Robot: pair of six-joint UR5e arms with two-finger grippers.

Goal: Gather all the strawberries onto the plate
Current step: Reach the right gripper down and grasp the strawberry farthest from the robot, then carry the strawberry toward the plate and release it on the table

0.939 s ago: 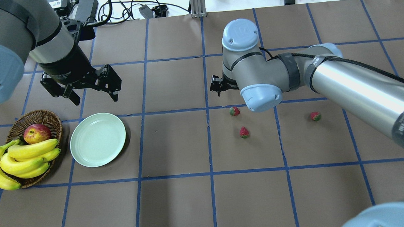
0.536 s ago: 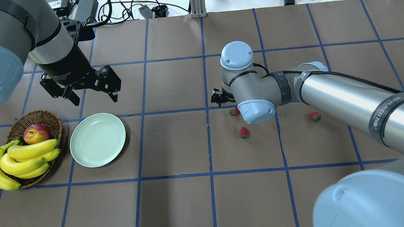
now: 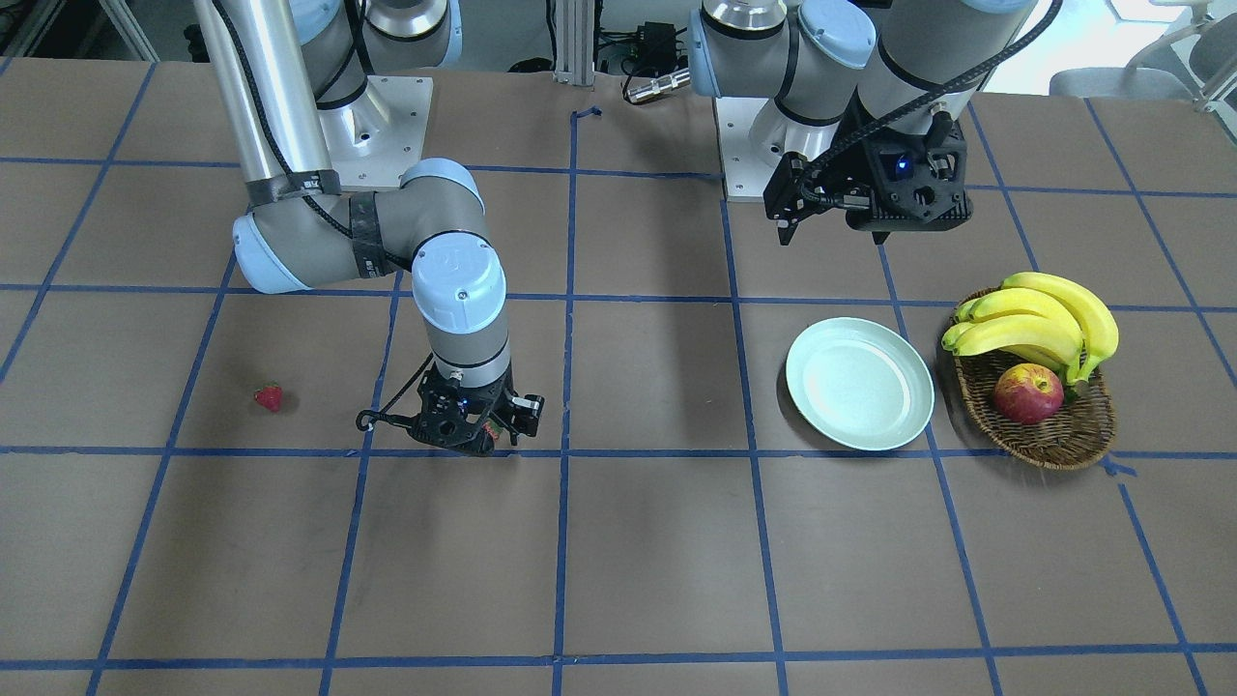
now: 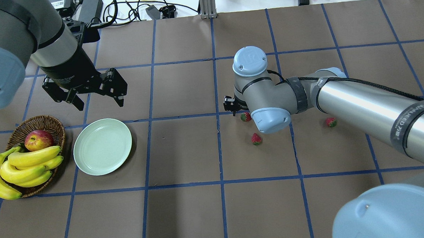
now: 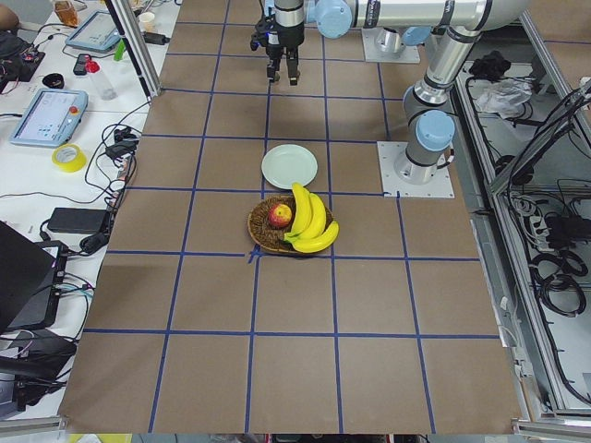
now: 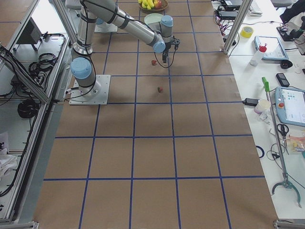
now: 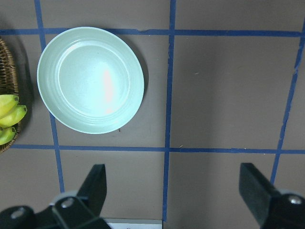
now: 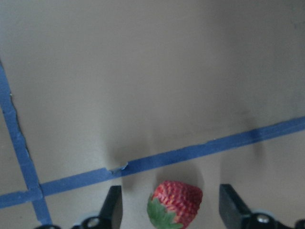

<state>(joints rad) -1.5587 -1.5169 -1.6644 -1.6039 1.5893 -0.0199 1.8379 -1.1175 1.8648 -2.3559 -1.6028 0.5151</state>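
Observation:
Three strawberries lie right of centre: one at my right wrist, one nearer, one further right. My right gripper is open and low over the table. Its two fingers stand on either side of the first strawberry without touching it; the front-facing view shows it there too. The mint-green plate sits at the left with nothing on it. My left gripper hangs open and holds nothing just behind the plate.
A wicker basket with bananas and a red-yellow apple stands left of the plate. The right arm's forearm stretches over the table's right half. Cables and boxes lie beyond the far edge.
My right arm has come down and toward the strawberry nearest its wrist, so the gripper now straddles it. The left arm, plate and other strawberries have not moved.

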